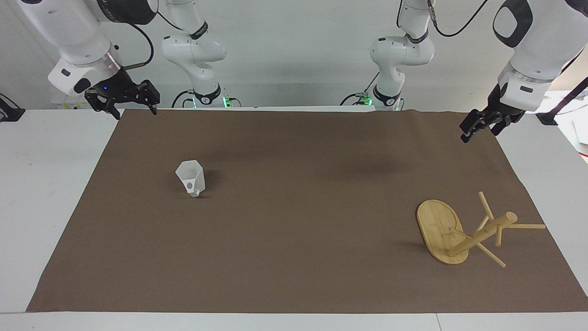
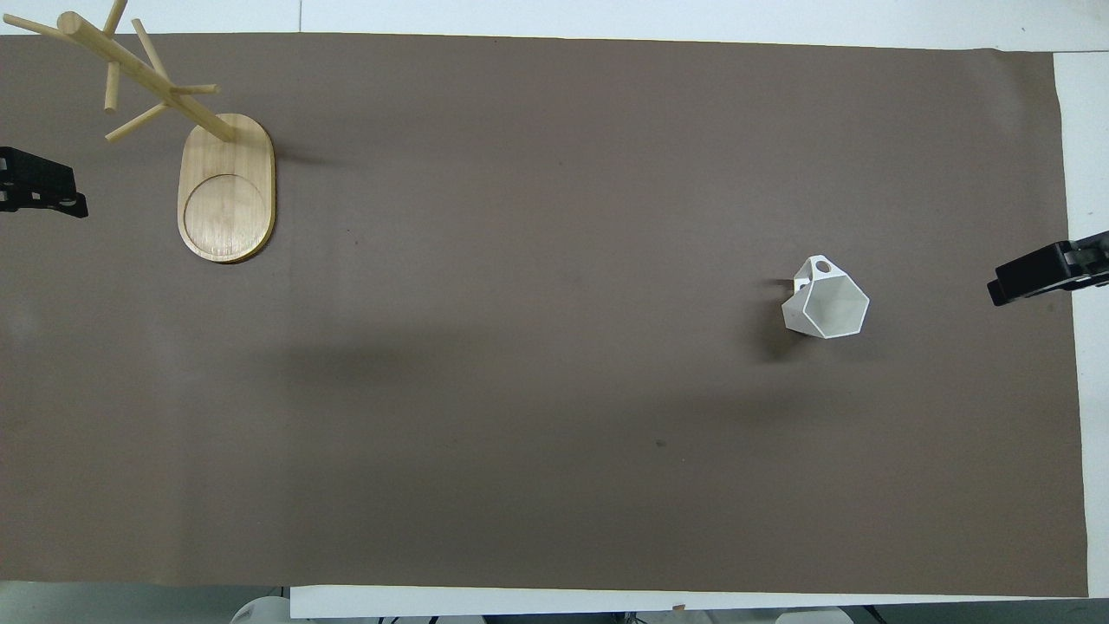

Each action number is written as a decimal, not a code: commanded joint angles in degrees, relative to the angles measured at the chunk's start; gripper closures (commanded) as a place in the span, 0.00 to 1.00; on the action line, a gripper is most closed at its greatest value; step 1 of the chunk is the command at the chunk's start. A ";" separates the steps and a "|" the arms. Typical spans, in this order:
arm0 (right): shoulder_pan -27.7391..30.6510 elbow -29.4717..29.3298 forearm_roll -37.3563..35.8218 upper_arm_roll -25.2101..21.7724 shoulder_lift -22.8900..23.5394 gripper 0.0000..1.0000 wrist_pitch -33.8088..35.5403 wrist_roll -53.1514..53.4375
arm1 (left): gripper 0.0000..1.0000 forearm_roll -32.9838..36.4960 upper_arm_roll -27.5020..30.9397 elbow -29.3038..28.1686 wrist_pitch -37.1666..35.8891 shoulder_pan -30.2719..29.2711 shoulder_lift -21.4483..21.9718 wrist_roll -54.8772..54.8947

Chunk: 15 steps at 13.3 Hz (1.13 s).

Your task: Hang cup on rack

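The white faceted cup [image 1: 190,178] stands upright on the brown mat toward the right arm's end, its handle tab with the round hole turned away from the robots; it also shows in the overhead view [image 2: 827,299]. The bamboo rack [image 1: 464,232] stands on its oval base toward the left arm's end, its post and pegs bare; it also shows in the overhead view [image 2: 227,186]. My right gripper [image 1: 133,110] is open and empty, raised over the mat's edge. My left gripper [image 1: 480,133] is open and empty, raised over the mat's edge, nearer the robots than the rack.
The brown mat [image 1: 294,239] covers most of the white table [image 1: 46,184]. In the overhead view the left gripper [image 2: 80,195] shows at one edge and one of the right gripper's fingers [image 2: 1040,276] at the other.
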State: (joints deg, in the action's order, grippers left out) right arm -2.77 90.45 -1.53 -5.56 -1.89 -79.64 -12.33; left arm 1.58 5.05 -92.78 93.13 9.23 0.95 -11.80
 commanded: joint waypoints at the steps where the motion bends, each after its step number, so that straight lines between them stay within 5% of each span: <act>1: -0.22 0.35 -0.84 0.20 -0.31 0.01 0.19 1.60 | 0.00 -0.35 -0.22 -1.26 1.00 -0.53 0.81 0.20; 9: -0.22 1.58 -0.58 0.20 -0.92 0.01 0.19 0.29 | 0.00 -0.27 -0.22 -1.26 1.00 -0.53 0.81 0.20; 12: 1.09 2.80 3.19 -0.07 -0.92 0.01 -2.95 -16.26 | 0.00 -0.35 -0.22 -1.26 1.00 -0.53 0.81 0.20; 15: 8.81 2.81 9.07 -0.16 2.84 0.01 -5.60 -38.93 | 0.00 -0.35 -0.22 -1.26 1.00 -0.53 0.81 0.20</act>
State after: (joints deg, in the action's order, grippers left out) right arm 1.36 92.53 4.04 -5.74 -1.18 -83.06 -39.53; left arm 1.58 5.05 -92.78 93.13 9.23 0.95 -11.80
